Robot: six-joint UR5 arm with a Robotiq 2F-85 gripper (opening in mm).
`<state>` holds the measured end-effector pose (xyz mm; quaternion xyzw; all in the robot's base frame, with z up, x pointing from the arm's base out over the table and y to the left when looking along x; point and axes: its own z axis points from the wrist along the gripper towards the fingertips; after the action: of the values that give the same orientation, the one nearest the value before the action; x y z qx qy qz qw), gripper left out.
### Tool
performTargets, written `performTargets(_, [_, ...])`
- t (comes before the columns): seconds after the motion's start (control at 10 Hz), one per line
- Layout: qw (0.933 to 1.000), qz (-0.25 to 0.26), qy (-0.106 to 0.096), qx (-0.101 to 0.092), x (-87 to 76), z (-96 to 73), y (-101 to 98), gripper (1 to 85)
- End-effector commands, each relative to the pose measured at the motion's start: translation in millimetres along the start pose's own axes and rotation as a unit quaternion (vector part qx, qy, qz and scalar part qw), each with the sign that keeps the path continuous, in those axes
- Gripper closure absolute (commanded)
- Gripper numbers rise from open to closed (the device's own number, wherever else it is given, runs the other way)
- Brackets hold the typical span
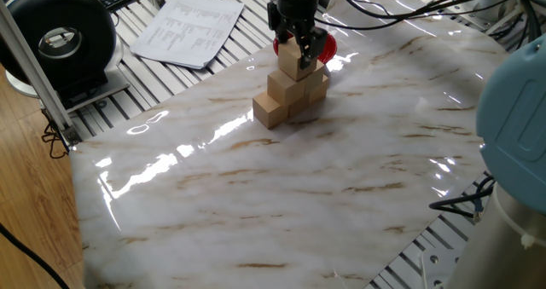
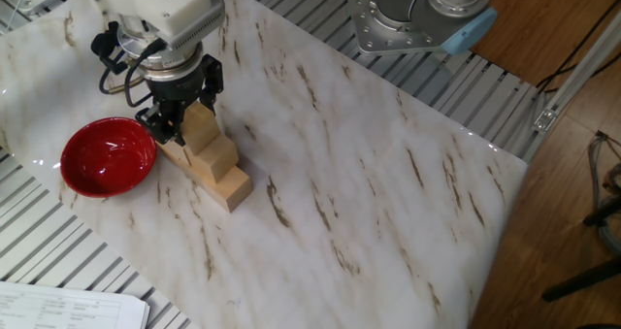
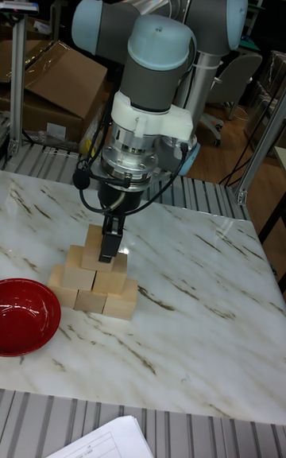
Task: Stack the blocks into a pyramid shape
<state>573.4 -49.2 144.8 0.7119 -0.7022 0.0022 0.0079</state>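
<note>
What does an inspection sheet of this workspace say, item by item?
Surface: marble-pattern table, glossy, with glare.
Job's things: blocks stacked as a pyramid; top block sits between the fingers.
Clutter: red bowl beside the stack, apart from it; papers off the table edge.
Gripper: gripper at the top block; grip or release cannot be told.
Cables: black cables behind the table; one loops at the wrist.
Surroundings: black round device, cardboard boxes, chair.

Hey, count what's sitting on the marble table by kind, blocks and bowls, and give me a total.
Light-tan wooden cubes: 6
Red round bowl: 1
Total: 7
</note>
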Motion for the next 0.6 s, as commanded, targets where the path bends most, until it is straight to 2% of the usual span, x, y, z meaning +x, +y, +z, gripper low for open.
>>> performTargets(0.0, [1.0000, -0.008, 0.001, 0.003, 1.5, -1.0, -1.2, 25.0])
performTargets(0.1, [0.9999, -0.013, 0.006, 0.005, 4.0, -1.0, -2.4, 22.0])
performTargets(0.3, [0.9994, -0.029, 0.017, 0.011, 9.8, -0.9, -5.5, 10.3])
performTargets(0.5, [0.9993, -0.033, 0.016, 0.010, 9.6, -0.9, -5.6, 0.7])
